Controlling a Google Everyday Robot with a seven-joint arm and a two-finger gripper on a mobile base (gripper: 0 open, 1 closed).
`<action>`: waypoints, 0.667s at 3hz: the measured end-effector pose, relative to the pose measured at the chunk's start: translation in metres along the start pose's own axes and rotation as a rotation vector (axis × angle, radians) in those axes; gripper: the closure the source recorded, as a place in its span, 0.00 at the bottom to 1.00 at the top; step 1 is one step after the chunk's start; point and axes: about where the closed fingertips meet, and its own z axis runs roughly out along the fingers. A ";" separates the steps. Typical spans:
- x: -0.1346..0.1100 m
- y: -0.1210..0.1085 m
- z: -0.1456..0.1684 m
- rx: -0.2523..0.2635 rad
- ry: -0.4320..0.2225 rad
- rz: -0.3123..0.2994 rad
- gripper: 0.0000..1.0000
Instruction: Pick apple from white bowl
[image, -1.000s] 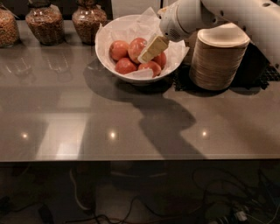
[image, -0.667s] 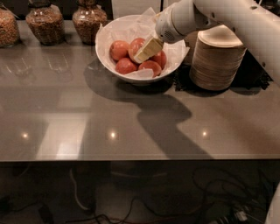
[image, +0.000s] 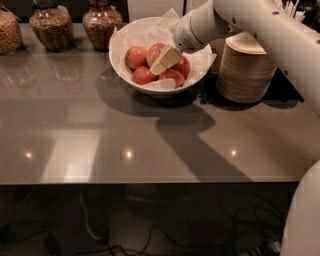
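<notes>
Robot body: glossy white tubular arm (image: 270, 35) ending in a bulbous white wrist (image: 200, 25) with a darker grey collar. Its tip carries a pale cream, blocky claw (image: 165, 60), above the large round glossy white bowl (image: 124, 75). A curved white casing (image: 305, 215) shows at lower right.

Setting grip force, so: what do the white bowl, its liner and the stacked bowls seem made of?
Bowl: likely glazed ceramic or hard plastic; smooth glossy white wall. Liner: thin white paper, crinkled above the rim. Stack: matte beige paper or pulp; thin layered edges. The claw is over the apples in the bowl.
</notes>
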 end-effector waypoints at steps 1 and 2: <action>0.005 0.001 0.009 -0.019 0.008 0.011 0.19; 0.009 0.002 0.015 -0.033 0.011 0.019 0.28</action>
